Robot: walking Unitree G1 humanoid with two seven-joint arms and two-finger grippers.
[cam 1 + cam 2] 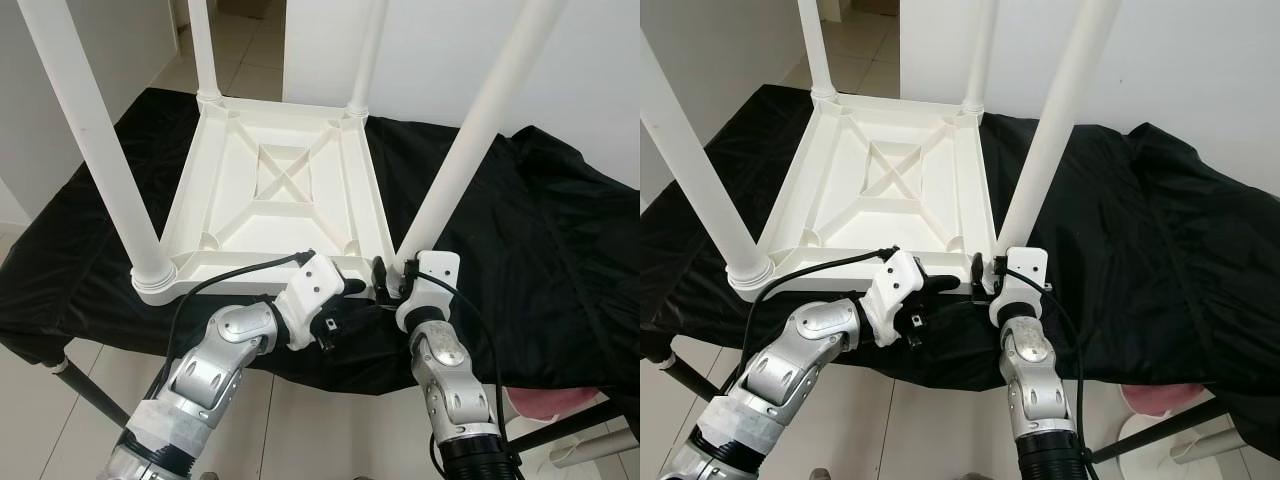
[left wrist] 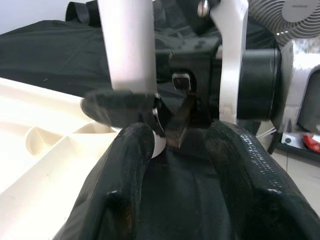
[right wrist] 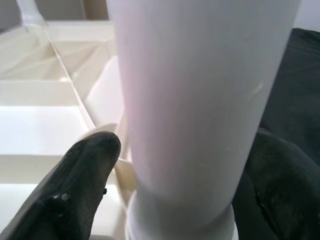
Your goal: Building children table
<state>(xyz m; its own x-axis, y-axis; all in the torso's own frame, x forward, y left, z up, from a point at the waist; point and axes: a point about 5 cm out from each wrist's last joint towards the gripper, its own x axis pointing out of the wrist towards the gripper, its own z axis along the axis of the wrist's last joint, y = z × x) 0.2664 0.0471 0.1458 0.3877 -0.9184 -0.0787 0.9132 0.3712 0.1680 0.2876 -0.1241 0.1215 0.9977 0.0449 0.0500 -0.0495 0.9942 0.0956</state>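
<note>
A white plastic children's table [image 1: 270,180] lies upside down on a black cloth [image 1: 530,230], its legs standing up. My right gripper [image 1: 393,272] is at the near right corner, its black fingers [image 3: 85,180] open on either side of the base of the near right leg [image 1: 470,130]. In the right wrist view that leg [image 3: 200,100] sits between the two fingers. My left gripper [image 1: 352,296] is just left of it at the table's front rim, open, with nothing between its fingers [image 2: 125,170]. In the left wrist view it looks across at the right gripper [image 2: 165,107].
The near left leg [image 1: 100,150] and two far legs [image 1: 205,50] stand up around the tabletop. The cloth-covered support ends just in front of my arms, with tiled floor [image 1: 300,430] below. A pink object [image 1: 545,405] sits low at the right. A white wall [image 1: 560,60] is behind.
</note>
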